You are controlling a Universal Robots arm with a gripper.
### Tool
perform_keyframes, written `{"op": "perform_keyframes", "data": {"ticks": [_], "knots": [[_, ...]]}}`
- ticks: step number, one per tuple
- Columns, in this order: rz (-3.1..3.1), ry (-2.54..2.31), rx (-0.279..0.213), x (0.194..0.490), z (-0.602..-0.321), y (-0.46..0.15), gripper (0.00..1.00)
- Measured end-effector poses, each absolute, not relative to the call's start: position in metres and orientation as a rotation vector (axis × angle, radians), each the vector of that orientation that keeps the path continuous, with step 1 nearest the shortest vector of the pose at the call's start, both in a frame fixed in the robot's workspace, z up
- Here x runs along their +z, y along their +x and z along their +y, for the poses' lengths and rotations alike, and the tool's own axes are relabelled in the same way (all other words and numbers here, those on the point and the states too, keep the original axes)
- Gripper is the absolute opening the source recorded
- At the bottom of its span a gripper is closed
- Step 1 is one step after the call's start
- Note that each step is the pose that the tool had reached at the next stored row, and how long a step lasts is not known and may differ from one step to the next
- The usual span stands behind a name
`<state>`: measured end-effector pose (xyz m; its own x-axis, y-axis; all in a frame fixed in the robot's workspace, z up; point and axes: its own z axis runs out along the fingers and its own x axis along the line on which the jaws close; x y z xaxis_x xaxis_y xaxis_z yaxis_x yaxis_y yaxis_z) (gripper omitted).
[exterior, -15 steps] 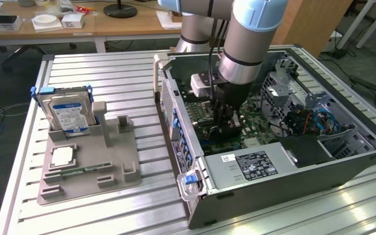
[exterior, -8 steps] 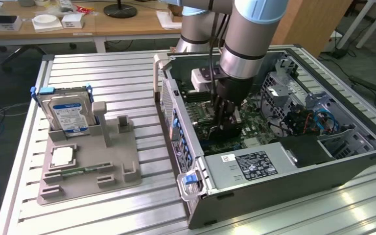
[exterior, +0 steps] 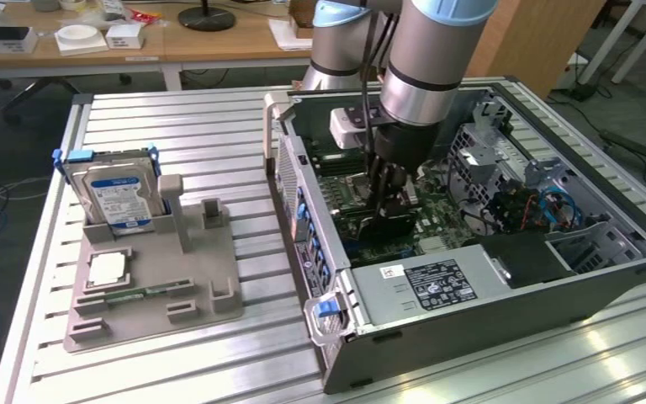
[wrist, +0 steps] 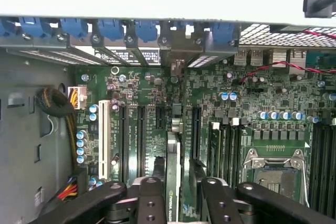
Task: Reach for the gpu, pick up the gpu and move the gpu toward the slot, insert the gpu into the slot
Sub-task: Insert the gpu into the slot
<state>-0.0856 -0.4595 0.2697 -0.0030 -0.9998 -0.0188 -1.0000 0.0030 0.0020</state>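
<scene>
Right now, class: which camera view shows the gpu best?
The wrist view: the gpu stands edge-on between the gripper fingers, above the motherboard. The exterior view shows it as a dark card under the arm.

The motherboard [wrist: 210, 98] was green, the pincer [wrist: 178, 195] black, the hard drive [exterior: 119, 198] silver with a blue label, the worktop [exterior: 188, 126] ribbed grey.

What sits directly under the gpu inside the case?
The green motherboard with its long slots lies under the gpu, which the gripper holds edge-down. The slot right below the card is covered.
</scene>
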Motion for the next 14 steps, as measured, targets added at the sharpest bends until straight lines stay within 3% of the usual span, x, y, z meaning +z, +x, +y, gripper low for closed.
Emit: {"op": "perform_keyframes", "data": {"ticks": [1,3,5,7,14], "knots": [[2.216,-2.21,0.023,0.2697,-0.4595,-0.0856,0.25],[2.216,-2.21,0.023,0.2697,-0.4595,-0.0856,0.25],[2.216,-2.21,0.023,0.2698,-0.4595,-0.0856,0.14],[2.216,-2.21,0.023,0.2698,-0.4595,-0.0856,0.1],[2.216,-2.21,0.023,0.2698,-0.4595,-0.0856,0.1]]}}
